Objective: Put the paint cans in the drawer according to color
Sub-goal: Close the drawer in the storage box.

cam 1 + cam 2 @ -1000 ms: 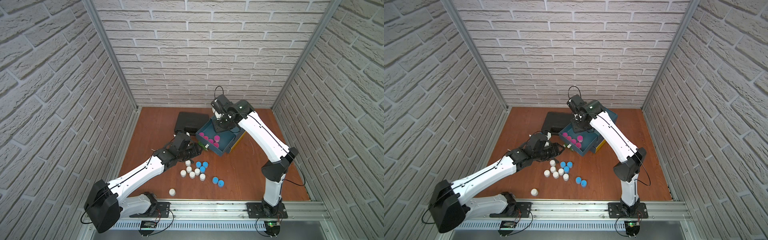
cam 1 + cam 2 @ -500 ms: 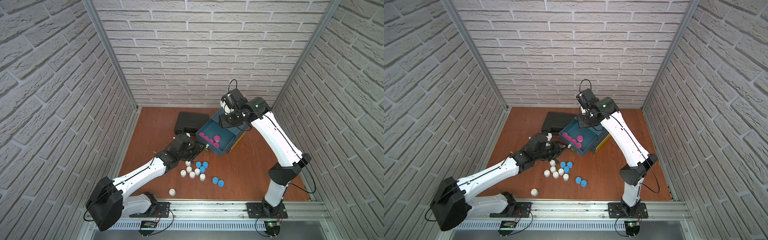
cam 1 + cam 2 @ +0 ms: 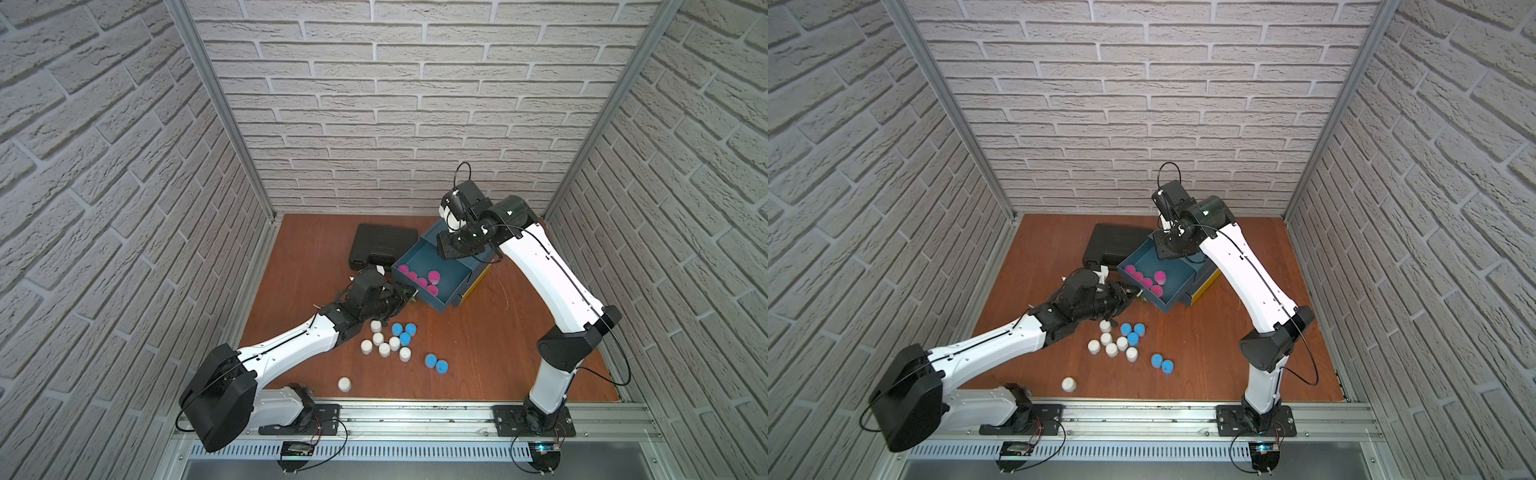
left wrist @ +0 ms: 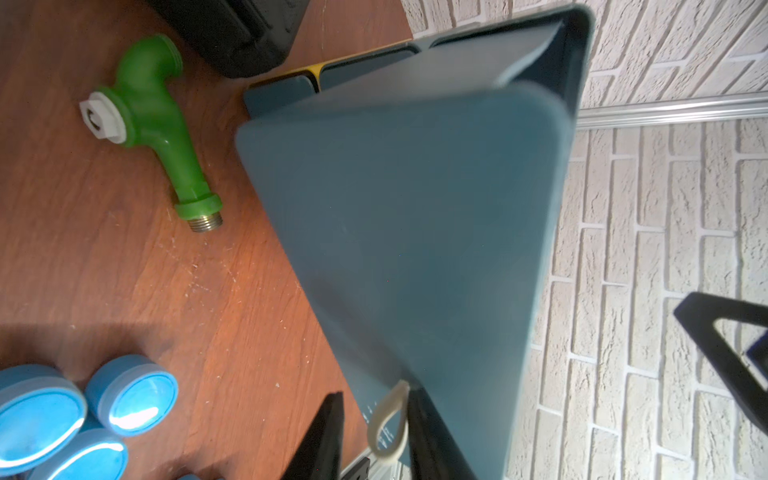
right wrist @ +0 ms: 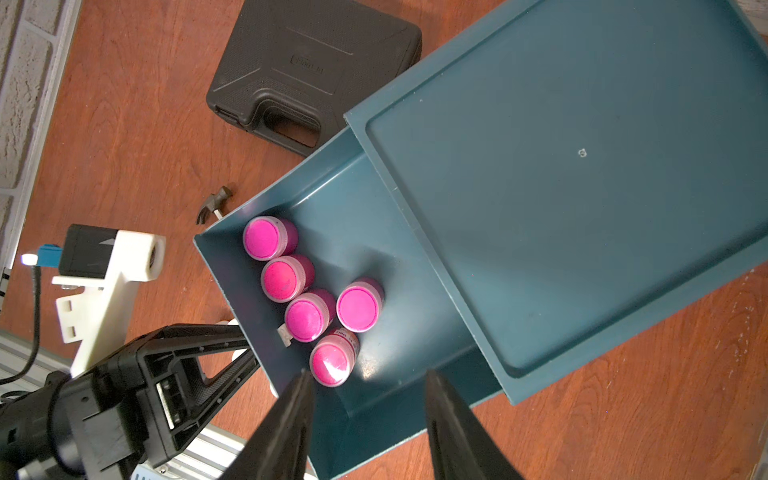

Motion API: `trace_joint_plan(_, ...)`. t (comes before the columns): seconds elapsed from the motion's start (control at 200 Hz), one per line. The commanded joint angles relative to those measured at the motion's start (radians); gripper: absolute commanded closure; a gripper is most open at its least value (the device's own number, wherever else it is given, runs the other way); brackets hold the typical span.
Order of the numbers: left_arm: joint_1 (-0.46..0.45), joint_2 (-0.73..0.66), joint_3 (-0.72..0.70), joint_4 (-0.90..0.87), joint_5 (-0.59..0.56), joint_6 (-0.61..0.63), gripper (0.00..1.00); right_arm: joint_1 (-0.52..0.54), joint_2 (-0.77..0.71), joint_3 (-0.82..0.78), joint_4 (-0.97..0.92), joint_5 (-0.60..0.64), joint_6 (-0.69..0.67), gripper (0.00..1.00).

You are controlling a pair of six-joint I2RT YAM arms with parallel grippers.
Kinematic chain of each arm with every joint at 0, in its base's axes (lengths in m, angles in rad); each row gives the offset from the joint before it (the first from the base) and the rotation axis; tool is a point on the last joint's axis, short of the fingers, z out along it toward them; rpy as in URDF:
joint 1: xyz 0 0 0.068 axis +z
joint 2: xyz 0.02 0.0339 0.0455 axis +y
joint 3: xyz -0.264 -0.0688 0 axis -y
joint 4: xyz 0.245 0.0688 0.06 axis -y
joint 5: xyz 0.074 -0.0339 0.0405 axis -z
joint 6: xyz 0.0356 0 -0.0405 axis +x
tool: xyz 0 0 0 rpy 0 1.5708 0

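In the drawer (image 5: 374,232), five magenta paint cans (image 5: 309,313); left hand (image 4: 374,399), right hand (image 5: 369,376): jaws apart.

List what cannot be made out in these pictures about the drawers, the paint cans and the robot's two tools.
- Right wrist view: only the head of the hammer shows; the drawer wall hides its handle.
- Left wrist view: two light blue cans are cut off by the picture's edge.
- Left wrist view: the fronts of the closed drawers hide their contents.
- Both top views: the left tool is too small and dark to tell its fingertips apart.
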Motion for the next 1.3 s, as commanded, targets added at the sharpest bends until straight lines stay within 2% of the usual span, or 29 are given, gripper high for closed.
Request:
trace_joint_plan(0.0,-0.007,0.009,-0.012,0.094,-0.024,-0.024,0.71,-0.005,-0.041,-0.008,0.029,-0.004,-0.008,0.51)
trace_joint_plan(0.09,-0.013,0.009,-0.009,0.092,-0.037,-0.022,0.8,-0.006,-0.044,-0.012,0.031,-0.002,-0.007,0.51)
trace_joint_plan(0.21,-0.015,-0.002,-0.01,0.097,-0.063,-0.018,1.0,-0.006,-0.052,-0.012,0.035,0.001,-0.005,0.51)
trace_joint_plan(0.5,-0.02,-0.021,0.044,0.09,-0.086,0.046,1.0,-0.008,-0.073,-0.014,0.034,0.018,-0.008,0.51)
trace_joint_plan(0.8,-0.02,0.041,0.127,0.104,-0.056,0.076,1.0,-0.01,-0.09,-0.012,0.029,0.03,-0.005,0.51)
trace_joint_plan(1.01,0.001,0.153,0.187,0.136,0.001,0.082,1.0,-0.012,-0.105,-0.019,0.028,0.036,0.001,0.52)
trace_joint_plan(1.295,0.032,0.341,0.36,0.15,0.063,0.116,1.0,-0.018,-0.133,-0.042,0.035,0.037,0.008,0.51)
